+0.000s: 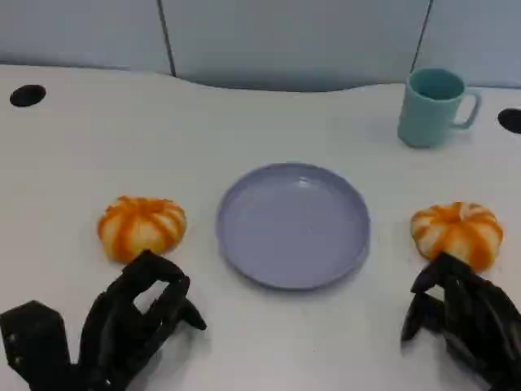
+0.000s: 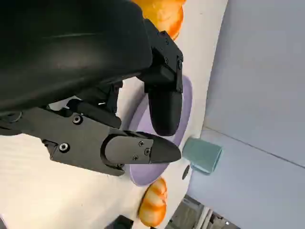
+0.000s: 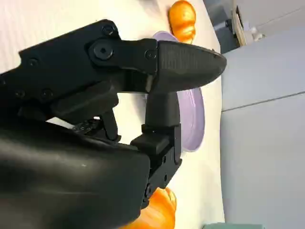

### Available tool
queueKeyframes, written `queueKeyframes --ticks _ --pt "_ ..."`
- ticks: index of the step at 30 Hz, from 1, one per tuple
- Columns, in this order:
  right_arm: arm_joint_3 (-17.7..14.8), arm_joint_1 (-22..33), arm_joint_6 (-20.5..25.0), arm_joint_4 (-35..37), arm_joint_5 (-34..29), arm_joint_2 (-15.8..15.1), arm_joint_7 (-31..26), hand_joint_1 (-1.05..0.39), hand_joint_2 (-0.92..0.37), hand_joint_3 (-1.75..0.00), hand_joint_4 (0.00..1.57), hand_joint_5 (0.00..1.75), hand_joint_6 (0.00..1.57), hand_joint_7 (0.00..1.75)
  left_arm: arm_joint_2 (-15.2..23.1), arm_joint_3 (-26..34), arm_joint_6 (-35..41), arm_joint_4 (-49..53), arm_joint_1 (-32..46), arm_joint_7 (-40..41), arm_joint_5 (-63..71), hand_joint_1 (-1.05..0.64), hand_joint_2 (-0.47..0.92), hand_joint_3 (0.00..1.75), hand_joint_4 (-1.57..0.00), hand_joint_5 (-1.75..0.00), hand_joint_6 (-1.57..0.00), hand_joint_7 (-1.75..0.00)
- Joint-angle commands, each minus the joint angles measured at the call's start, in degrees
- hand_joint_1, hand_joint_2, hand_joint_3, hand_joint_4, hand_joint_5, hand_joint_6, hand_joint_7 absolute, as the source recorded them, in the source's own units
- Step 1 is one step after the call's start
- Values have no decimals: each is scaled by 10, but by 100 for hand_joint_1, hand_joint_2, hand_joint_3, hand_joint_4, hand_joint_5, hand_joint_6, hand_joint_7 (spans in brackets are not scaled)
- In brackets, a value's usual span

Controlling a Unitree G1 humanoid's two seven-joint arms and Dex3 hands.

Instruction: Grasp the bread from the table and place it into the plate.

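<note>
A lavender plate (image 1: 293,224) sits mid-table. One orange-striped bread roll (image 1: 142,226) lies left of the plate, a second roll (image 1: 457,231) right of it, both on the table. The left hand (image 1: 130,318) and the right hand (image 1: 464,314) hover near the rolls, fingers closed, grasping nothing. A teal mug (image 1: 433,106) stands beyond the plate, to its right.

Soft, even overhead light leaves the white counter (image 1: 269,342) bright, with faint shadows close under the plate (image 1: 294,224) and mug (image 1: 433,107). The head view is slightly soft all over. A small glare spot sits on the plate's far side. In both wrist views the near black hand shell is blurred.
</note>
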Motion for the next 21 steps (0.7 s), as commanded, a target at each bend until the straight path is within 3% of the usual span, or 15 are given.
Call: queueKeyframes --ticks 1,21 --pt "0 3 10 2 0 -10 -3 -46 -92 -58 69 175 42 173 7 4 -8 6 -6 -4 -2 -55 92 28 -67 -175 -42 -169" --pt "-2 4 11 2 4 -7 -5 -45 -92 -60 69 175 42 175 7 5 -4 6 -7 -6 -2 -55 92 27 -67 -175 -42 -169"
